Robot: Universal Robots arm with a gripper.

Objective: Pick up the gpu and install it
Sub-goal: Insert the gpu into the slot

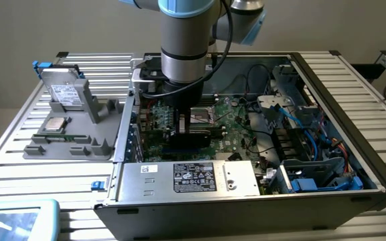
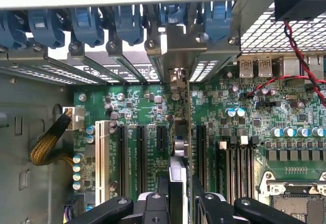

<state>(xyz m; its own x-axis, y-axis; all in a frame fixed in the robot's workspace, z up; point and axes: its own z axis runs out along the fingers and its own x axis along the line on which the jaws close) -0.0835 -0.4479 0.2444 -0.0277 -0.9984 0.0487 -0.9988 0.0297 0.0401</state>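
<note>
The gpu (image 2: 178,155) stands on edge inside the computer case (image 1: 354,105), over the motherboard (image 2: 244,127), its bracket end reaching the slot openings in the rear wall. The gripper (image 2: 178,203) holds it from above, fingers (image 2: 153,206) narrowed onto both faces. Whether the card's edge is seated cannot be determined.

Black expansion slots (image 2: 140,147) lie just beside one flank and memory slots (image 2: 232,163) near the other. Blue retention clips (image 2: 127,23) line the rear wall. A braided cable (image 2: 48,142) lies well apart by a side wall. The power supply (image 1: 186,178) bounds the case's near edge in the exterior view.

Outside the case, on the table (image 1: 18,165), a grey fixture (image 1: 72,148) carries a drive (image 1: 66,93) and a processor chip (image 1: 57,124).
</note>
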